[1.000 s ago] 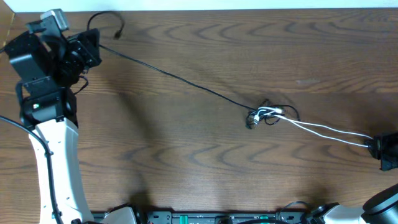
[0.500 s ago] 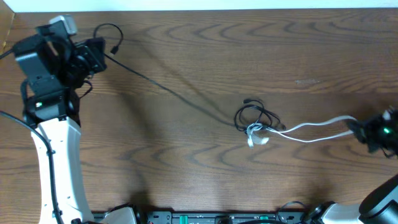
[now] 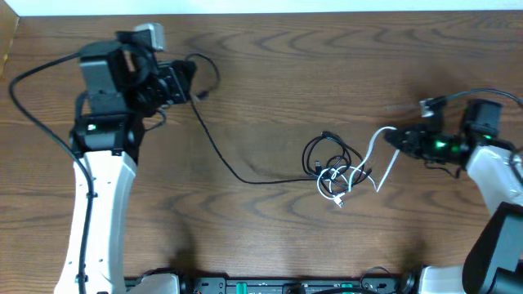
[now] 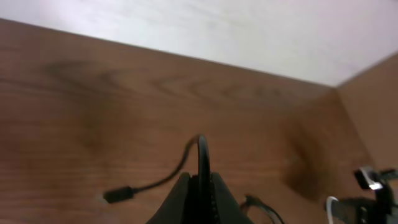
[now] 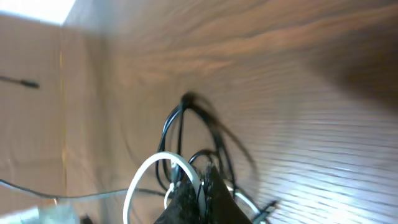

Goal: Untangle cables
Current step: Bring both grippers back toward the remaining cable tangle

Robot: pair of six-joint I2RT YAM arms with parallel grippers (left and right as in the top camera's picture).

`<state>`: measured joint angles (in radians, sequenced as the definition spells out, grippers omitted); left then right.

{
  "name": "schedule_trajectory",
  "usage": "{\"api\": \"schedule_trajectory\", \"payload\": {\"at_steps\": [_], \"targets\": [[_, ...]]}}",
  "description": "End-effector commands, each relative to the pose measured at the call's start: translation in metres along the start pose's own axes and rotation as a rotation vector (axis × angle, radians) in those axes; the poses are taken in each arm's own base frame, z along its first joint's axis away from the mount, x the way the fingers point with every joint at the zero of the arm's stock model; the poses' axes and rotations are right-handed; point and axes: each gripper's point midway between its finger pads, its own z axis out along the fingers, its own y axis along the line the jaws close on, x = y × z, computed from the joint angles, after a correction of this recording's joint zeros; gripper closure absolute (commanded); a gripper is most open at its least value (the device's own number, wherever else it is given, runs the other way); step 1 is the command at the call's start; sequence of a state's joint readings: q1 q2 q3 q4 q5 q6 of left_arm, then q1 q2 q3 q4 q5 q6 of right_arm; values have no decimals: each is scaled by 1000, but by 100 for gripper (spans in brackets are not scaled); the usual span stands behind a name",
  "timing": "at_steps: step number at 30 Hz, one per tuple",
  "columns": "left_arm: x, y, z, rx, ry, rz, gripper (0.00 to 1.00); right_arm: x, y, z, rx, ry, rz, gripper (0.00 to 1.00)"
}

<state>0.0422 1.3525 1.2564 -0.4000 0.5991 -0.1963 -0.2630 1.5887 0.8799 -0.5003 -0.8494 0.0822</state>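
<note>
Both jaws are closed: the left gripper (image 3: 186,82) pinches the black cable (image 4: 201,155) near its plug end, the right gripper (image 3: 391,137) the white cable (image 5: 158,155), on opposite sides, evidently to draw strands apart, with the knot (image 3: 337,173) slack on the table (image 3: 270,245) between them

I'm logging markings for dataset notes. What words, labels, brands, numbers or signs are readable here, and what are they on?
No text can be read in any view.
Left arm and right arm: a green light each, no lettering visible.
Black cable, white cable, wooden table: no print visible.
Strip at the table's near edge: any markings are too small to read.
</note>
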Motion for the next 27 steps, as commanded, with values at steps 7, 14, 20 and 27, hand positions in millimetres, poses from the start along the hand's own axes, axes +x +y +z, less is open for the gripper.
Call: {"api": "schedule_trajectory", "payload": {"at_steps": [7, 14, 20, 27], "targets": [[34, -31, 13, 55, 125, 46, 92, 18, -40, 1, 283, 53, 112, 99], [66, -49, 21, 94, 218, 86, 92, 28, -45, -2, 321, 77, 173, 46], [91, -57, 29, 120, 278, 118, 90, 18, -6, 7, 83, 69, 85, 21], [103, -56, 35, 119, 314, 125, 90, -2, 27, 5, -86, 1, -77, 2]]}}
